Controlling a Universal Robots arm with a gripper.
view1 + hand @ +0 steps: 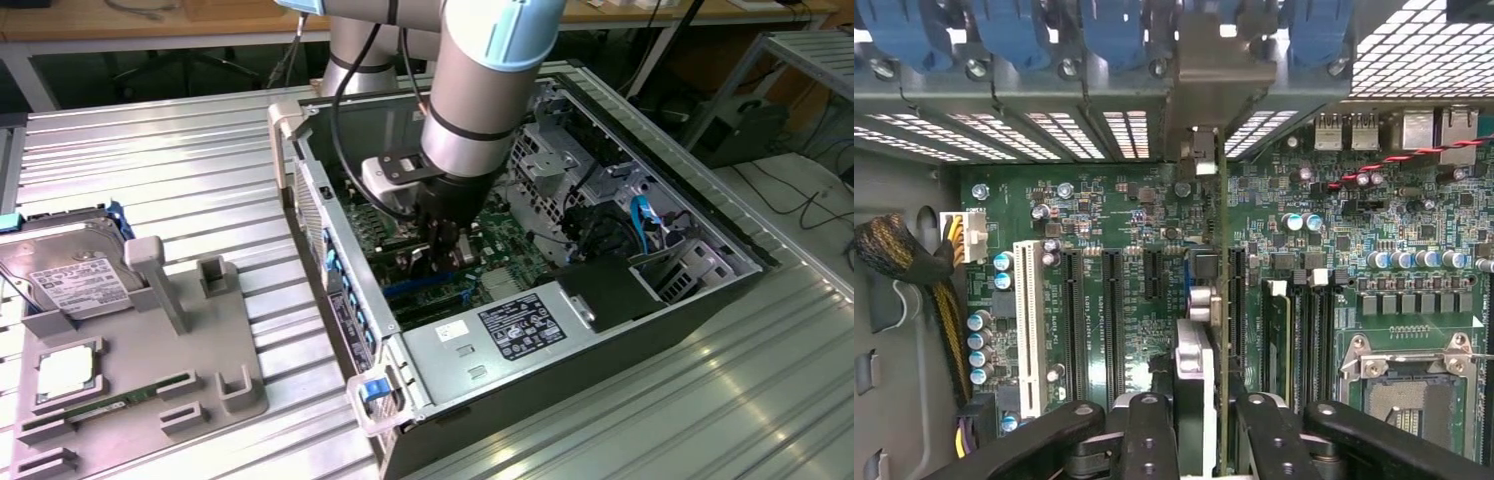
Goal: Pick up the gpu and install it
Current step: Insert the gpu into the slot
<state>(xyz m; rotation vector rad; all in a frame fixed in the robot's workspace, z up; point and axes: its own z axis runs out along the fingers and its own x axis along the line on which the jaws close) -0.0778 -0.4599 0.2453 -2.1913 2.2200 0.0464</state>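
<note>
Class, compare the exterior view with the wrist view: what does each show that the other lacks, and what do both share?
Exterior view alone: the robot arm reaching into the open computer case, the silver power supply, and outside it a hard drive on a grey holder.

Wrist view alone: the empty CPU socket, the white slot, and the gpu seen edge-on, gripped between the jaws over the slots.

Both: the green motherboard and the gripper.
</note>
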